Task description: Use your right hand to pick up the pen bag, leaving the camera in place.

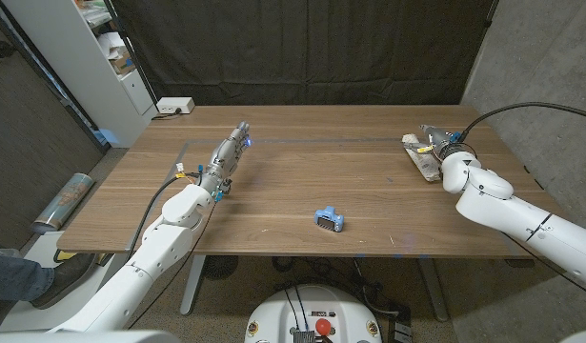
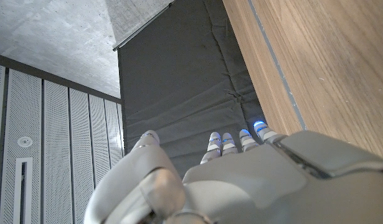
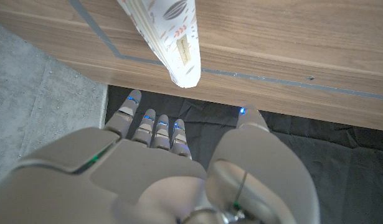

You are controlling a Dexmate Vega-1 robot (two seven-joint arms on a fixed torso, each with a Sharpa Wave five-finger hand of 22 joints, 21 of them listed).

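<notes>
The pen bag (image 1: 422,162), a pale pouch with a printed pattern, lies at the table's far right. In the right wrist view its end (image 3: 174,43) sits just beyond my fingertips. My right hand (image 1: 440,143) is over the bag's far part, with fingers and thumb (image 3: 179,174) spread and nothing held. The camera (image 1: 329,220), a small blue and grey block, sits near the table's front middle, well apart from both hands. My left hand (image 1: 230,152) reaches out over the table's left part, its fingers (image 2: 241,140) straight and empty.
A white box (image 1: 173,106) sits at the table's far left corner. A thin taped line (image 1: 312,140) runs across the far part of the tabletop. A shelf unit (image 1: 102,57) stands beyond the left edge, and a person's leg (image 1: 11,276) shows at the lower left.
</notes>
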